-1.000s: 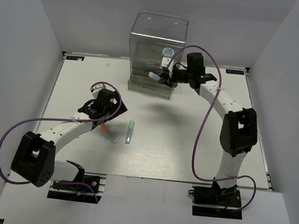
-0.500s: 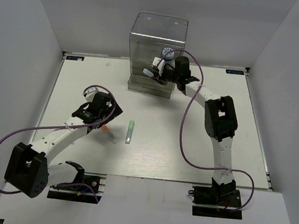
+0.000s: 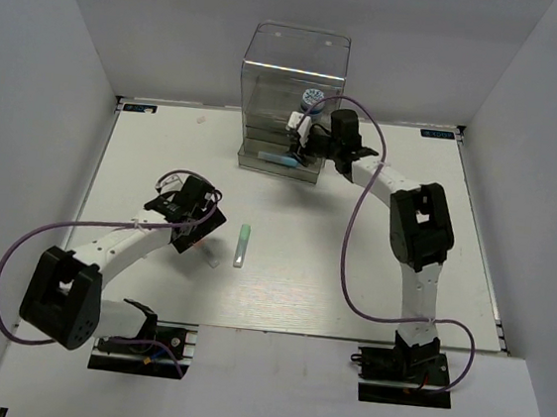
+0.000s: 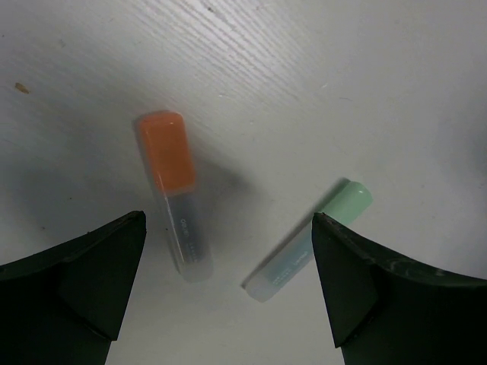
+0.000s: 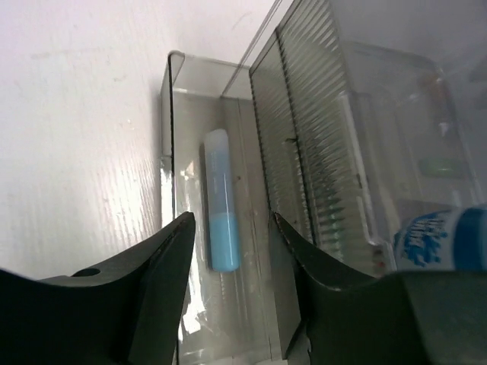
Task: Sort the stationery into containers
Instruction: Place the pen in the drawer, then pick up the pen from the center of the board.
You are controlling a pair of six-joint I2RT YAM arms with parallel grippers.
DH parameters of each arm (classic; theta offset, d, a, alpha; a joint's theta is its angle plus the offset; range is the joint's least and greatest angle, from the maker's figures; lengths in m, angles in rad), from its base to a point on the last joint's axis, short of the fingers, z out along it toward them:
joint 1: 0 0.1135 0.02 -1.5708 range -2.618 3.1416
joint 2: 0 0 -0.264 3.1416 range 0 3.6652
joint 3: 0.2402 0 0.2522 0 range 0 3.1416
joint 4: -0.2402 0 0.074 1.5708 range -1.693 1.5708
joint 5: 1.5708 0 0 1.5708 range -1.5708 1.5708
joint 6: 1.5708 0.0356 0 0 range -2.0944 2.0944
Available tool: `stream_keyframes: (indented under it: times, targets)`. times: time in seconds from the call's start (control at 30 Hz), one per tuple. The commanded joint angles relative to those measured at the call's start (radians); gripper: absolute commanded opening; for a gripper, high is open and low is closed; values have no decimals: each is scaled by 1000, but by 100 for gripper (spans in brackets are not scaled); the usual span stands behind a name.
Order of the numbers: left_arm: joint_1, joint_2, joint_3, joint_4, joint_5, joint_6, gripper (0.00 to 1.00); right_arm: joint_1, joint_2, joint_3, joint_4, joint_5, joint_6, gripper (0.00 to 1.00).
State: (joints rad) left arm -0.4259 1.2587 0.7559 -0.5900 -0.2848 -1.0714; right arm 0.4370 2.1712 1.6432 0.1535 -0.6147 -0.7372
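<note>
The clear drawer cabinet (image 3: pixel 292 80) stands at the back of the table. A light-blue marker (image 5: pixel 221 201) lies loose in its open low drawer (image 5: pixel 169 144), also seen from above (image 3: pixel 284 157). My right gripper (image 5: pixel 232 224) is open and empty just above it, at the cabinet front (image 3: pixel 303 141). A blue-white roll (image 3: pixel 313 98) sits inside the cabinet, behind that gripper (image 5: pixel 441 243). My left gripper (image 4: pixel 227 258) is open over the table (image 3: pixel 197 228), above an orange-capped marker (image 4: pixel 171 194) and a mint-green marker (image 4: pixel 308 243). Both markers lie flat and apart.
From above, the mint-green marker (image 3: pixel 243 245) lies mid-table, right of my left gripper, which covers part of the orange-capped marker (image 3: pixel 212 257). White walls close the table (image 3: pixel 373 258) on three sides. Purple cables loop from both arms.
My right gripper carried the light-blue marker to the cabinet's low drawer and let it go; it now lies in the drawer. My left gripper shifted slightly over the orange-capped marker.
</note>
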Motion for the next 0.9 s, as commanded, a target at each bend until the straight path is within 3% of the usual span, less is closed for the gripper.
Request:
stream_keyframes:
  times: [0.0, 0.23, 0.4, 0.63, 0.73, 0.87]
  targets:
    - [-4, 56, 62, -66, -11, -27, 100, -18, -163, -76, 14, -49, 61, 50]
    - [-13, 192, 118, -67, 12, -36, 95, -30, -387, -328, -20, 0, 85, 48]
    - [-13, 304, 186, -136, 12, -27, 87, -78, -527, -531, -19, 27, 94, 48]
    - [-13, 346, 158, -108, 33, -27, 77, -130, -646, -667, -6, 9, 134, 48]
    - [-13, 358, 149, -99, 33, -27, 67, -144, -666, -695, -6, 0, 151, 48]
    - [-13, 358, 181, -88, 33, -18, 45, -164, -682, -709, -17, -10, 153, 48]
